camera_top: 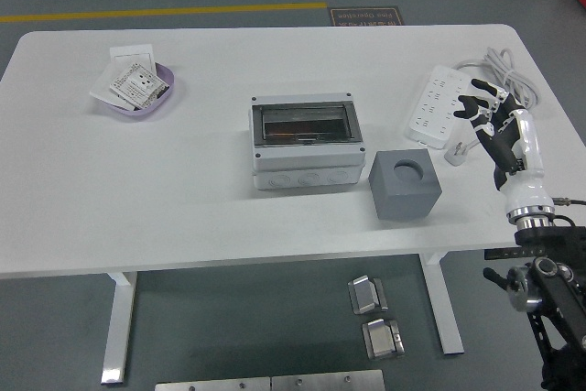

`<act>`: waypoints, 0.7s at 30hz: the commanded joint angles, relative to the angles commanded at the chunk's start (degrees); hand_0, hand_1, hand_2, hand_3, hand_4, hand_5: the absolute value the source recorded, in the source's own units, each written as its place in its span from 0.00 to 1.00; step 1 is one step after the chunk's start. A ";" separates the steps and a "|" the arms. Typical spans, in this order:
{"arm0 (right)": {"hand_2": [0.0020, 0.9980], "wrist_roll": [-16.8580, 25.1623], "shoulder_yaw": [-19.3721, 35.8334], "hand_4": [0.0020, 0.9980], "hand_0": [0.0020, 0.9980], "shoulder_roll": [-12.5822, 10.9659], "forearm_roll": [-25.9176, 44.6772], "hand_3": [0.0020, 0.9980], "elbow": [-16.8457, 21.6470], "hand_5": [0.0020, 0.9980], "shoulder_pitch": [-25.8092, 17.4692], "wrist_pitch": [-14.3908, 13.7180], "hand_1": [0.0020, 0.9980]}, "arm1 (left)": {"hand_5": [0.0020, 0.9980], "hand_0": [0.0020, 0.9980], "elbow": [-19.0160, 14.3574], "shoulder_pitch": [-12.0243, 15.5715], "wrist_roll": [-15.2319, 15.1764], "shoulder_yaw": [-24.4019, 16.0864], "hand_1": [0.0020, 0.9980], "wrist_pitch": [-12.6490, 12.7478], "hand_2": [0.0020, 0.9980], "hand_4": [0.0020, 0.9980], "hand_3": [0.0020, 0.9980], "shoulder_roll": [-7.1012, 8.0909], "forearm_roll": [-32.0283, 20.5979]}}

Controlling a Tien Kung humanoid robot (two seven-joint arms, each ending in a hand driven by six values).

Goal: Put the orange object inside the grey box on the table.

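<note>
Hovering over the white counter's (183, 199) right edge, the right robot hand (499, 130) spreads its fingers, grasping nothing. The orange object (288, 135) lies inside the grey lidded box (305, 144) at mid-counter.

- My right hand (499, 130): white shell, black finger joints, black tips.
- Silver wrist ring, thin cable, then a black arm with round joints.

Plastic, paper and a matt white counter

The counter (183, 199) looks smooth and matt. The grey box (306, 140) seems hard plastic with a glossy, see-through lid; the grey cube (405, 183) is dull and matt. The power strip (436, 105) is smooth white plastic; paper packets (132, 81) fill a glossy purple bowl (168, 96).
</note>
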 joint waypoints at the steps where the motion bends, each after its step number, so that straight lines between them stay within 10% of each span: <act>1: 0.62 0.01 -0.10 0.95 0.68 -0.04 0.01 0.72 0.06 0.52 -0.01 0.01 0.54 | 0.42 0.68 0.00 -0.03 -0.08 -0.01 0.68 -0.01 0.59 0.66 0.66 0.05 -0.03; 21: 0.62 -0.48 0.18 0.94 0.68 -0.44 -1.32 0.72 0.17 0.51 0.65 -0.15 0.54 | 0.41 0.68 0.00 -0.30 -1.14 1.21 0.68 -0.25 0.59 0.65 0.66 0.62 -3.47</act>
